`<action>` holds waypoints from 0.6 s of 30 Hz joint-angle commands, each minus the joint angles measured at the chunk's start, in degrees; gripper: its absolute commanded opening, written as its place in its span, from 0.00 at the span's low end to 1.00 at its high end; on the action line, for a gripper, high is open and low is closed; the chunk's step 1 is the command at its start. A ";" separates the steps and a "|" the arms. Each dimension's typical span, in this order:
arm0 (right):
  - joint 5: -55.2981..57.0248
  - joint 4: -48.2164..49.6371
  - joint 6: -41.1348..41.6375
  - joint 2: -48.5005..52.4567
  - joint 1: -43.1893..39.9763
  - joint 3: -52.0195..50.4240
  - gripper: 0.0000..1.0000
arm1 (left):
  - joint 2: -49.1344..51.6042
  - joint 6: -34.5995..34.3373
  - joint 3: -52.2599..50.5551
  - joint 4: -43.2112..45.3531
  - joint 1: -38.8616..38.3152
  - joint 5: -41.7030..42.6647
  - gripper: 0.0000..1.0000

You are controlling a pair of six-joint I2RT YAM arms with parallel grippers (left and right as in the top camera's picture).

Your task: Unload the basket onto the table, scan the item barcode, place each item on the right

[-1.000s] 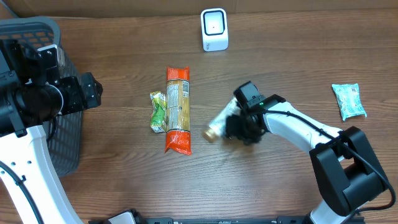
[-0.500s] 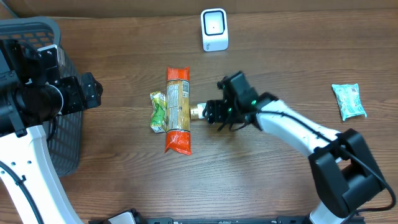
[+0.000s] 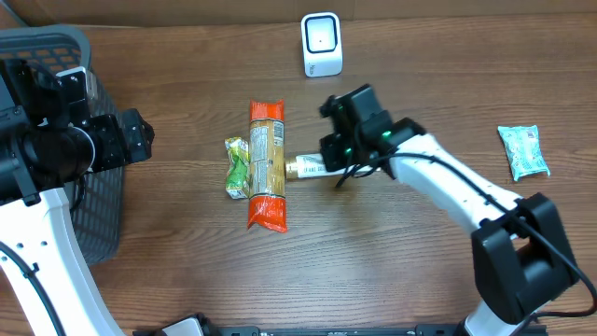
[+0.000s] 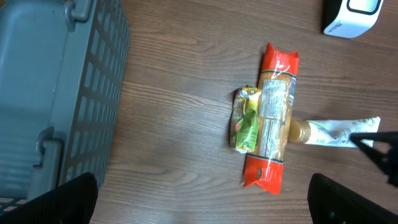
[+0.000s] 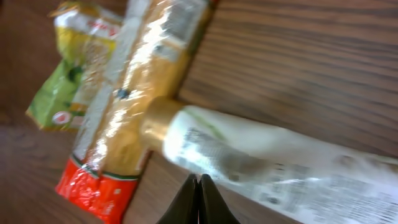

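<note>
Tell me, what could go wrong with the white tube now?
The right end effector looks shut beside the white tube, not around it, so it may lift away empty. The tube's gold cap touches the long orange packet, so a push could shove that packet too.
</note>
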 commanded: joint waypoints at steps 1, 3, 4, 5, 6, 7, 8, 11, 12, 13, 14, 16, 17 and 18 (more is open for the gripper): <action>3.63 0.33 1.92 1.55 1.86 0.00 0.04 | 0.35 1.11 0.37 -0.13 0.22 0.48 0.99; 4.44 0.72 3.21 2.03 2.01 0.00 0.04 | 0.35 1.11 0.37 -0.11 0.20 0.50 0.99; 4.42 0.96 3.41 2.21 2.01 0.00 0.04 | 0.35 1.11 0.37 -0.13 0.20 0.50 0.99; 4.44 1.16 3.41 2.27 2.01 -0.02 0.04 | 0.35 1.11 0.37 -0.11 0.20 0.50 1.00; 4.44 1.40 3.41 2.54 1.99 -0.02 0.04 | 0.35 1.09 0.37 -0.15 0.22 0.50 1.00; 4.42 1.62 3.45 2.58 1.95 -0.02 0.04 | 0.35 1.09 0.37 -0.13 0.20 0.52 1.00; 4.42 1.99 3.61 2.97 1.95 -0.02 0.04 | 0.35 1.09 0.37 -0.13 0.20 0.50 1.00; 4.37 2.47 4.74 4.13 1.95 -0.02 0.04 | 0.35 1.09 0.37 -0.13 0.20 0.50 0.99; 4.15 2.71 4.90 4.83 1.97 -0.02 0.04 | 0.35 1.11 0.37 -0.13 0.20 0.50 1.00; 3.96 2.91 5.16 5.64 2.01 -0.02 0.04 | 0.35 1.11 0.37 -0.13 0.20 0.50 1.00; 3.96 3.04 5.70 6.40 2.01 -0.02 0.04 | 0.35 1.09 0.37 -0.13 0.20 0.50 1.00; 3.50 3.04 6.95 7.93 2.01 -0.02 0.04 | 0.35 1.09 0.37 -0.11 0.20 0.50 1.00; 3.48 3.04 7.82 8.63 2.01 -0.02 0.04 | 0.35 1.11 0.37 -0.13 0.20 0.50 1.00; 3.34 3.10 8.52 9.33 2.01 -0.02 0.04 | 0.35 1.09 0.37 -0.13 0.20 0.50 1.00</action>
